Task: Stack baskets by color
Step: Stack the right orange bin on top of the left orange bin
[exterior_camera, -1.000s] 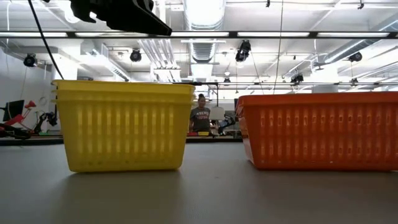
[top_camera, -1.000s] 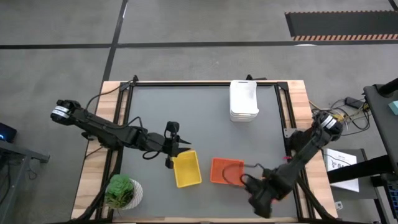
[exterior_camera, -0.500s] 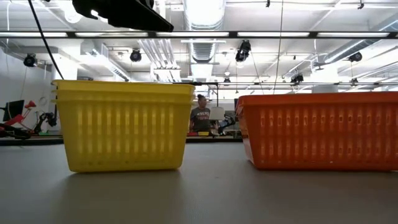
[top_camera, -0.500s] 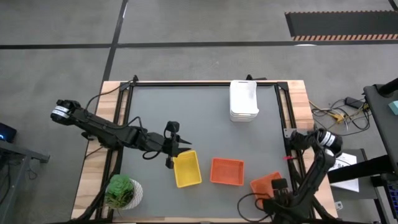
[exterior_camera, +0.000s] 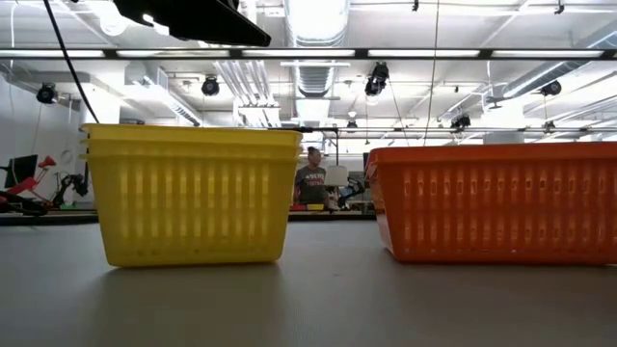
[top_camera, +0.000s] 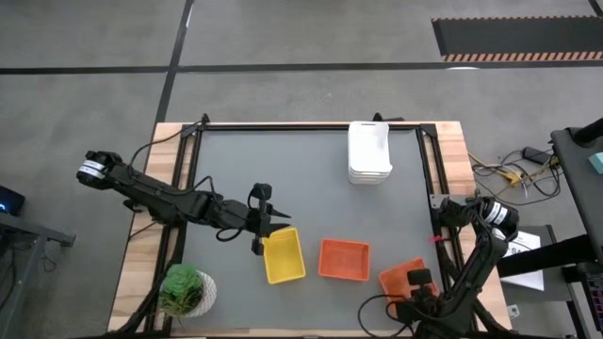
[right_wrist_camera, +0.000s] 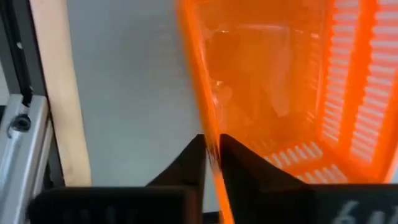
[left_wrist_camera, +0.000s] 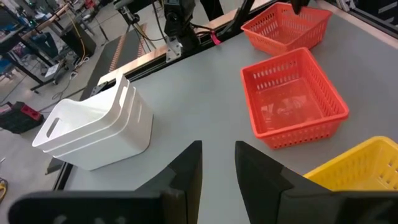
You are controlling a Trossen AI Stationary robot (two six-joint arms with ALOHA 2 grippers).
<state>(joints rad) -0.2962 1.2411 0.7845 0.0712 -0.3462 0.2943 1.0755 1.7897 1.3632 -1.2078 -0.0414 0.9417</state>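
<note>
Your right gripper (right_wrist_camera: 211, 152) has its jaws pinched on the rim of a single orange basket (top_camera: 403, 279), lower right of the high view, right by the table's front-right corner. Left gripper (left_wrist_camera: 216, 165) has its jaws a narrow gap apart, holding nothing, parked just left of the yellow stack (top_camera: 283, 255) near the bottom middle.

Next to that, the orange stack (top_camera: 343, 259) sits just right of the yellow one, apart from it. The white stack (top_camera: 369, 152) is up by the far edge, upper right of the grey table (top_camera: 283, 179).

Plenty of open grey surface in the middle and upper left. A potted plant (top_camera: 185, 290) sits at the lower left corner on the grey surface. In the low view there's a person (exterior_camera: 310, 181) standing far back in the room, between the two stacks.
</note>
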